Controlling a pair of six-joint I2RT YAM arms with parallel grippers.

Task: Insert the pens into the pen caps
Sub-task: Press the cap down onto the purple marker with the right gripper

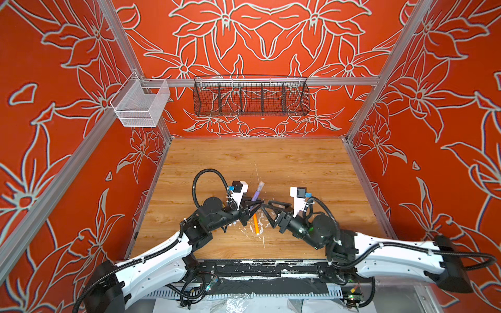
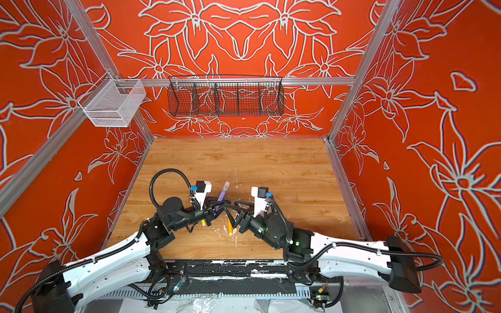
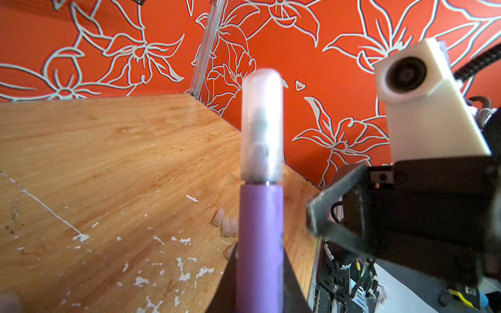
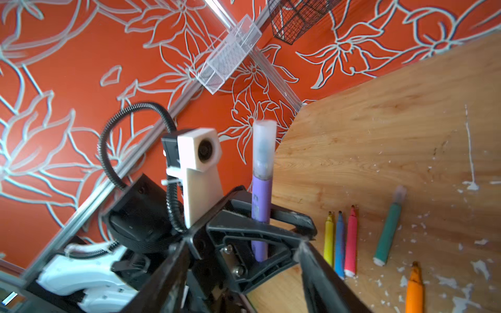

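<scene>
— Where is the purple pen (image 1: 255,195)?
— Clamped in the left gripper (image 1: 254,205), tilted, with a clear cap (image 1: 260,186) seated over its tip.
— And the right gripper (image 1: 266,207)?
— Jaws spread and holding nothing, just beside the left one.
— The others?
— They lie on the table (image 1: 284,162). The yellow pen (image 4: 328,241), blue pen (image 4: 339,245) and pink pen (image 4: 351,241) are side by side and uncapped. The teal pen (image 4: 387,233) is near them and wears a cloudy cap (image 4: 400,193) (rather blurred). The orange pen (image 4: 414,291) lies apart, its tip bare. A few loose caps (image 3: 227,227) sit together.
</scene>
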